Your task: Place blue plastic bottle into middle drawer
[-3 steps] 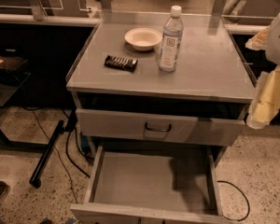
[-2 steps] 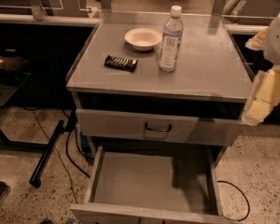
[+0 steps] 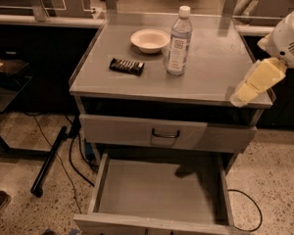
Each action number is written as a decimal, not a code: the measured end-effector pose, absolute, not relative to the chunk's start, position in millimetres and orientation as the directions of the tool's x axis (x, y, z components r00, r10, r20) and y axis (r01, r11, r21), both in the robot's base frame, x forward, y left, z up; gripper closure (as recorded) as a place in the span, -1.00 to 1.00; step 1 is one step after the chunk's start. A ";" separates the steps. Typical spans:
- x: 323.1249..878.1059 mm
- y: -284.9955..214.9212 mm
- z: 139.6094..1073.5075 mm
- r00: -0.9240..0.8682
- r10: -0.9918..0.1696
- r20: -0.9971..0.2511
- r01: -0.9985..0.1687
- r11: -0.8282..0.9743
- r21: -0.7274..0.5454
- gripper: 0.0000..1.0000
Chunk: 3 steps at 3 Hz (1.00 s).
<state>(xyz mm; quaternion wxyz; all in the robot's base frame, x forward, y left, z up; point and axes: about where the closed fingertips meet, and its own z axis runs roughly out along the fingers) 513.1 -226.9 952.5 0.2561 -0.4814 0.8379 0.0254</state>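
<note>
Blue plastic bottle (image 3: 179, 40) stands upright near the middle of the surface (image 3: 137, 82), leftward and farther back from my end effector (image 3: 250, 84) at the right front corner, whose gripper is open.

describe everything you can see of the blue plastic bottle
The blue plastic bottle is tall and made of clear plastic, with a white screw cap on and a pale label bearing a small dark square. It stands upright on the grey cabinet top, just right of the white bowl. Nothing holds it: the gripper hangs apart from it, at the top's right front corner.
</note>
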 end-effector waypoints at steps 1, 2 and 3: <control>546.1 -210.3 962.2 -0.408 -0.752 -0.517 -0.796 0.571 -0.202 -1.00; 546.5 -210.2 962.1 -0.409 -0.751 -0.518 -0.795 0.572 -0.202 -1.00; 568.4 -202.6 952.8 -0.425 -0.708 -0.564 -0.773 0.608 -0.180 -1.00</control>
